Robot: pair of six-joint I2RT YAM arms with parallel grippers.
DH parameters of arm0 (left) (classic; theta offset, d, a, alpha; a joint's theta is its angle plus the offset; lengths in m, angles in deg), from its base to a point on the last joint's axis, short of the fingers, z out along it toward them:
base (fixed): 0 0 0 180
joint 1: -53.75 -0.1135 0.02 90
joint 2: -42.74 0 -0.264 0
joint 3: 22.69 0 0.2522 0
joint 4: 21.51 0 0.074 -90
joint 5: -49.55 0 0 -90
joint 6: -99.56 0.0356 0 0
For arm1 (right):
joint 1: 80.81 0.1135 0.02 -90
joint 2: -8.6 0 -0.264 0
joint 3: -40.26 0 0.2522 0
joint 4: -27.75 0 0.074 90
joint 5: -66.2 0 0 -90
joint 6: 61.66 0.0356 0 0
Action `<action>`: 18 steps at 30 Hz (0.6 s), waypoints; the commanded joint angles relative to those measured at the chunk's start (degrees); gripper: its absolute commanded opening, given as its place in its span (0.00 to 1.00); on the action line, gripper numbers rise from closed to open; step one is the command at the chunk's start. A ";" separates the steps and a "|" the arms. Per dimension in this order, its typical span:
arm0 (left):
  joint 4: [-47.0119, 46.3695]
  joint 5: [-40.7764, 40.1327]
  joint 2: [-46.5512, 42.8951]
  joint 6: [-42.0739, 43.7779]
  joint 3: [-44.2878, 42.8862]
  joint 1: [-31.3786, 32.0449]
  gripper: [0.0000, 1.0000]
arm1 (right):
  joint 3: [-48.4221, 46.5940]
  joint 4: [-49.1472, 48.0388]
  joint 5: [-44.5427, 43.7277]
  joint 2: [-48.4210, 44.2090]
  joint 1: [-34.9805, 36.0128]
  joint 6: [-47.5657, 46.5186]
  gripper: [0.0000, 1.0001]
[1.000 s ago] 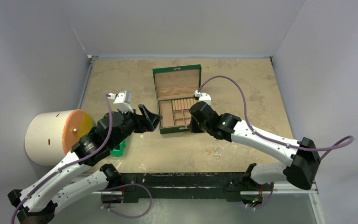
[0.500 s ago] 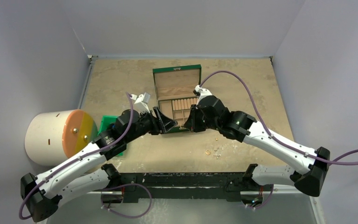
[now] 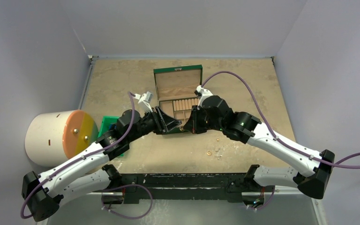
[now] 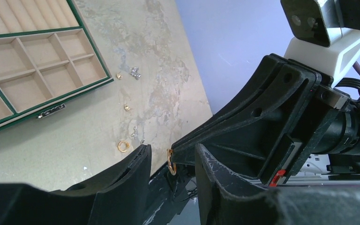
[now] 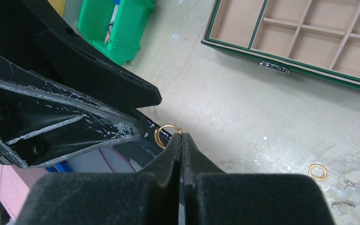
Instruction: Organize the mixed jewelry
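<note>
My right gripper (image 5: 182, 136) is shut on a small gold ring (image 5: 165, 133), pinched at its very tips, above the table in front of the open green box (image 3: 178, 70). My left gripper (image 4: 171, 151) is open, and its two fingers stand on either side of that ring (image 4: 170, 162) without touching it. In the top view the two grippers meet tip to tip, left (image 3: 176, 125) and right (image 3: 186, 126). Another gold ring (image 4: 123, 146) lies on the table, with small gold pieces (image 4: 128, 108) and silver bits (image 4: 134, 71) near it. The same loose ring (image 5: 317, 171) shows in the right wrist view.
The box's tan compartments (image 4: 26, 79) are bare. A small green plastic bin (image 3: 107, 124) sits partly hidden under my left arm. A white cylinder with an orange and yellow face (image 3: 58, 136) stands at the far left. The table's near edge (image 3: 187, 174) is just below the loose jewelry (image 3: 209, 153).
My left arm has swung right from beside the bin to the box front, bringing its open fingers around the ring. My right gripper has shifted slightly left, still holding the ring.
</note>
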 commanded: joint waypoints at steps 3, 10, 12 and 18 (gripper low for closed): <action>-3.57 1.31 -0.11 -1.07 0.01 0.01 0.36 | -3.01 -2.16 0.44 -0.98 0.10 0.67 0.00; -3.24 1.71 -0.23 -1.11 -0.04 -0.02 0.30 | -2.47 -4.47 -1.60 -1.42 0.10 0.61 0.00; -3.05 1.86 -0.19 -1.11 0.00 -0.02 0.29 | -2.16 -5.53 -2.33 -1.64 0.10 0.43 0.00; -3.04 2.32 0.07 -1.19 -0.17 0.05 0.27 | -1.81 -7.46 -4.49 -2.08 0.10 -0.77 0.00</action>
